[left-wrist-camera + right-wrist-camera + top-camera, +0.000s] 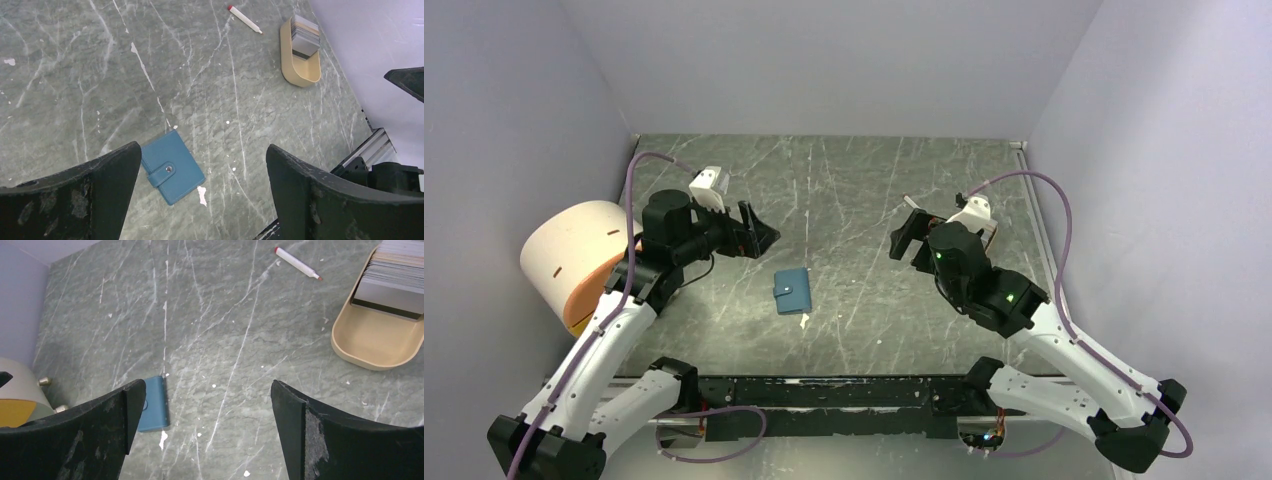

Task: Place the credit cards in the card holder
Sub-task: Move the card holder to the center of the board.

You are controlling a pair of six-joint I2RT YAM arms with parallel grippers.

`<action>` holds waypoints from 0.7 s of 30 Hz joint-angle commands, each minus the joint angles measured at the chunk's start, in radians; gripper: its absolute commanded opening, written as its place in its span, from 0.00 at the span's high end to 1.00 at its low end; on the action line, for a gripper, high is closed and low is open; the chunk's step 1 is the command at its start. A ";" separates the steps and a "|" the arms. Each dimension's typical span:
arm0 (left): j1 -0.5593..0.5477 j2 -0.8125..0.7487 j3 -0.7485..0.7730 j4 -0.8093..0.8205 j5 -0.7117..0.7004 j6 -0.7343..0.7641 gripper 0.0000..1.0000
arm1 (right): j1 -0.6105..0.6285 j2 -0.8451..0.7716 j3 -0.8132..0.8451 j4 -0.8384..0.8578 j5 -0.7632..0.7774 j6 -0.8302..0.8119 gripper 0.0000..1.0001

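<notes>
The card holder (793, 290) is a small teal-blue case, folded shut with its snap tab fastened, lying flat mid-table; it also shows in the left wrist view (175, 167) and the right wrist view (154, 405). The credit cards (395, 275) stand as a stack of several pale and grey cards in a tan tray (372, 347) at the far right, also seen from the left wrist (305, 36). My left gripper (762, 230) hovers open above and left of the holder (202, 150). My right gripper (907, 238) hangs open to the holder's right, empty (207, 385).
A thin white stick with a red tip (245, 19) lies to the left of the tray (297, 75). A large cream cylinder with an orange base (574, 255) stands at the left wall. Pale walls close three sides; a black rail (824, 390) runs along the near edge.
</notes>
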 commanded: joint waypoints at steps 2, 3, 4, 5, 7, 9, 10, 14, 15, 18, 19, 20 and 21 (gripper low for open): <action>0.010 0.001 0.001 0.043 0.023 0.004 0.00 | -0.008 -0.010 -0.009 -0.002 0.051 -0.004 0.00; 0.009 0.001 0.002 0.042 0.022 0.005 0.00 | -0.008 -0.014 -0.013 0.006 0.048 -0.011 0.00; 0.010 0.000 0.002 0.041 0.019 0.006 0.00 | -0.008 -0.016 -0.016 0.012 0.044 -0.012 0.00; 0.009 0.000 0.001 0.040 0.017 0.007 0.00 | -0.008 -0.018 -0.019 0.016 0.038 -0.011 0.00; 0.010 0.000 -0.002 0.040 0.015 0.012 0.00 | -0.008 -0.019 -0.025 0.021 0.033 -0.005 0.00; 0.009 -0.001 -0.004 0.039 0.013 0.015 0.00 | -0.008 -0.015 -0.033 0.023 0.033 0.008 0.00; 0.009 0.001 -0.006 0.039 0.010 0.017 0.00 | -0.008 -0.011 -0.041 0.024 0.033 0.016 0.00; 0.009 0.000 -0.010 0.031 -0.005 0.026 0.00 | -0.008 0.021 -0.059 0.011 0.050 0.059 0.00; 0.008 -0.002 -0.012 0.027 -0.009 0.029 0.00 | -0.008 0.033 -0.058 -0.004 0.063 0.071 0.00; 0.009 -0.010 -0.018 0.021 -0.017 0.034 0.00 | -0.008 0.087 -0.046 -0.069 0.118 0.108 0.00; 0.010 -0.014 -0.022 0.020 -0.020 0.037 0.00 | -0.009 0.112 -0.042 -0.091 0.149 0.120 0.00; 0.010 -0.018 -0.028 0.019 -0.025 0.040 0.01 | -0.015 0.135 -0.034 -0.113 0.169 0.131 0.00; 0.010 -0.023 -0.032 0.017 -0.030 0.042 0.01 | -0.025 0.162 -0.028 -0.129 0.182 0.133 0.00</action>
